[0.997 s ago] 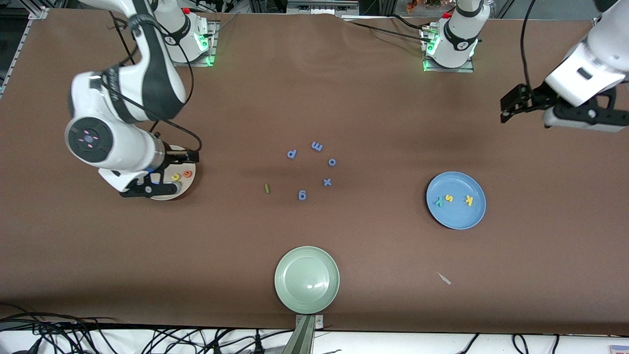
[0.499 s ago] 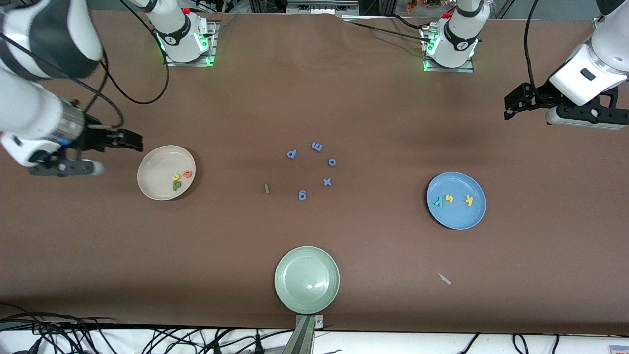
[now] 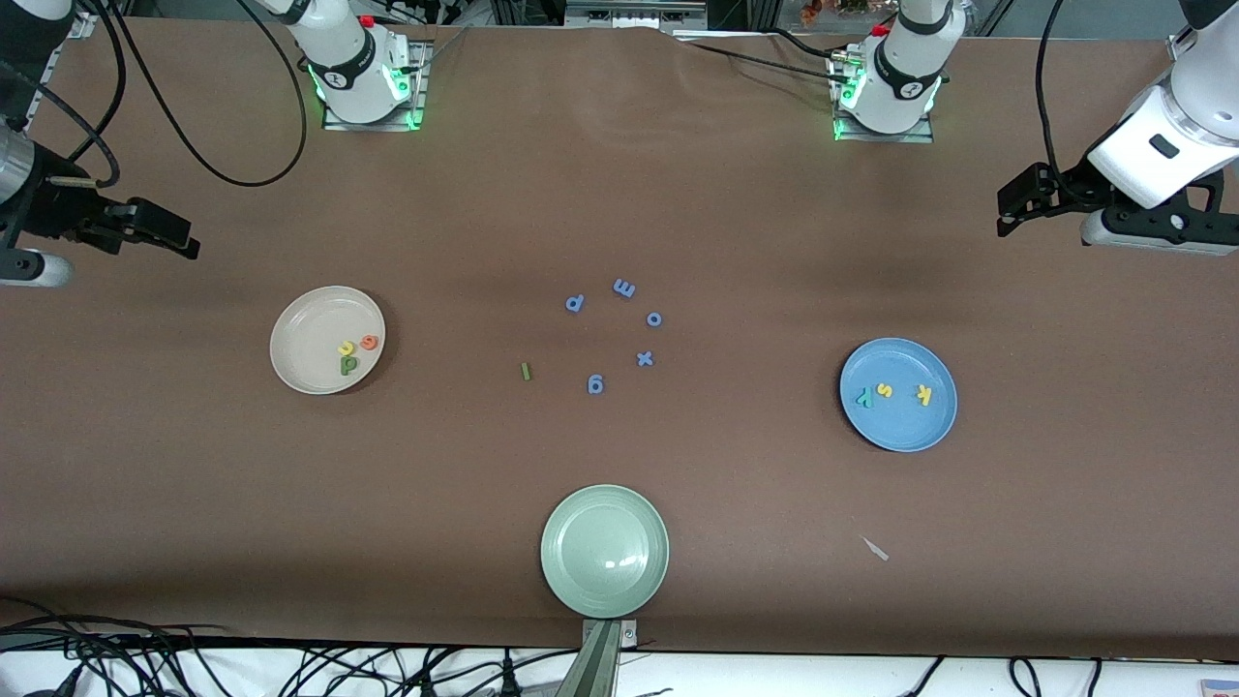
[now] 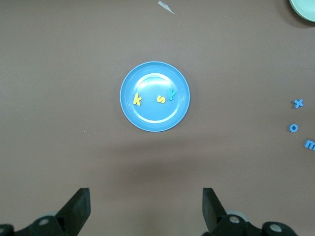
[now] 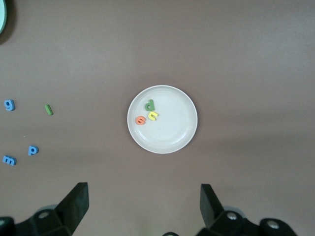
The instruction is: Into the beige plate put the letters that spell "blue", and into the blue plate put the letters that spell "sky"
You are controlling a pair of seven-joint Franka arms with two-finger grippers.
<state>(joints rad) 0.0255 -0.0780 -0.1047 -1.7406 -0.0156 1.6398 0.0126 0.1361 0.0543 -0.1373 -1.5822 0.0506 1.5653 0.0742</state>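
Note:
The beige plate (image 3: 305, 334) lies toward the right arm's end of the table and holds the green b (image 3: 348, 364), yellow u (image 3: 346, 348) and orange e (image 3: 369, 342). The olive l bar (image 3: 526, 371) lies on the bare table near the middle. In the blue plate (image 3: 900, 426), toward the left arm's end, are the teal y (image 3: 861, 396), yellow s (image 3: 884, 390) and yellow k (image 3: 924, 394). My right gripper (image 3: 179, 237) hangs open and empty, high beside the beige plate (image 5: 174, 132). My left gripper (image 3: 1009, 215) is open and empty, high beside the blue plate (image 4: 155, 78).
Several blue letters ring the table's middle: p (image 3: 575, 303), m (image 3: 624, 287), o (image 3: 654, 318), x (image 3: 645, 358), g (image 3: 595, 384). A pale green plate (image 3: 604, 550) sits at the table's edge nearest the front camera. A small pale scrap (image 3: 875, 548) lies nearer the camera than the blue plate.
My right arm has swung up and away from over the beige plate toward its own end of the table, uncovering the green b in the plate. The left gripper has barely shifted.

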